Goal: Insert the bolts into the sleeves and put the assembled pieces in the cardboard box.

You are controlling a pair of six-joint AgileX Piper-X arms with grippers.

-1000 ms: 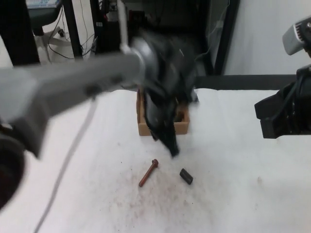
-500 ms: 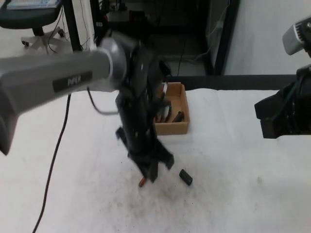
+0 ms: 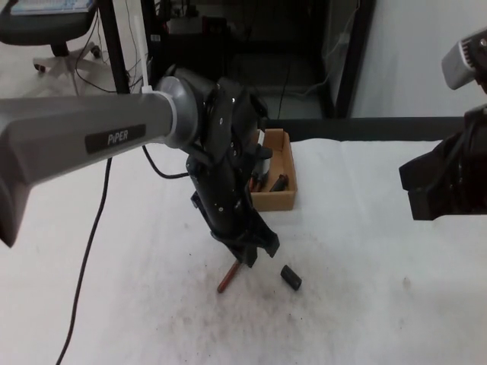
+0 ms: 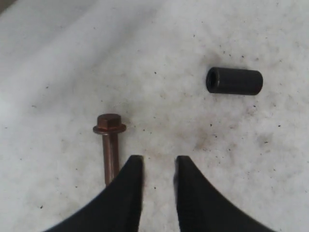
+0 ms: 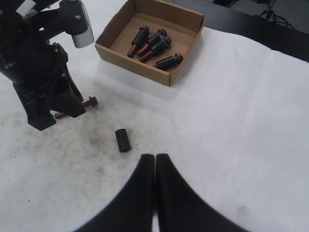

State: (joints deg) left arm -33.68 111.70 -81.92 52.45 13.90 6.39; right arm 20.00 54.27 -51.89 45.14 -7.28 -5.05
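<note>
Left gripper (image 4: 157, 162), jaws parted and empty, hangs just beside the flanged bolt (image 4: 110, 145); recommend centring over its shank before closing. Right gripper (image 5: 155, 159) pressed closed, empty.

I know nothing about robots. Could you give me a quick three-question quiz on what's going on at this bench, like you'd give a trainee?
1. True or false: the loose bolt is already pushed into the black sleeve.
2. How many assembled pieces lie in the cardboard box? A) one B) four C) seven
3. Fill the gap: the left arm's jaws, close beside the bolt, stand ___ (open or shut).

Key
1. False: bolt and sleeve lie apart.
2. B, four.
3. Open, with nothing between them.
</note>
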